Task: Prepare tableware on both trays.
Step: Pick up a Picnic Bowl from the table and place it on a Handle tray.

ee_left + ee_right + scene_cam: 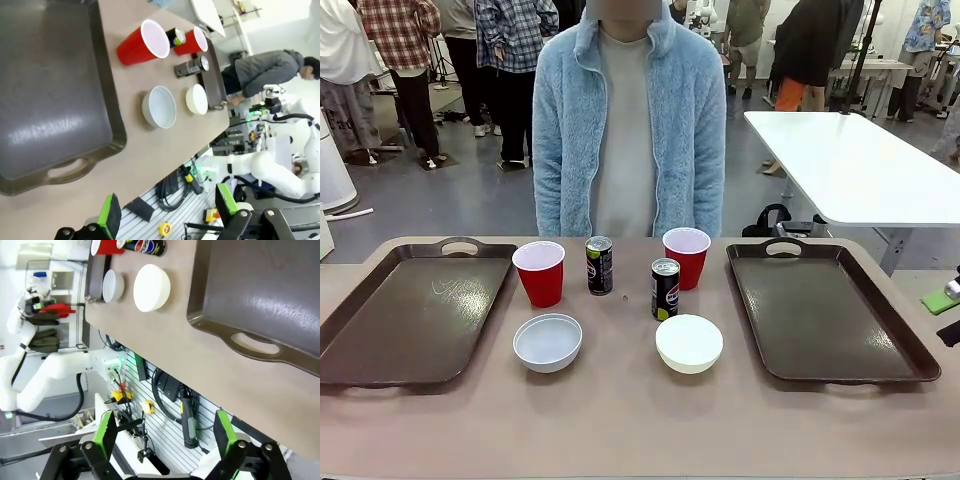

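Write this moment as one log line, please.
left tray: bare | right tray: bare | red cups, cans, bowls: on table between trays | left claw: open, holding nothing | right claw: open, holding nothing

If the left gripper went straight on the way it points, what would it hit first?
Likely the tan table top near its near edge, in front of the grey-white bowl, seen ahead of the left gripper's open fingers; depth is unclear.
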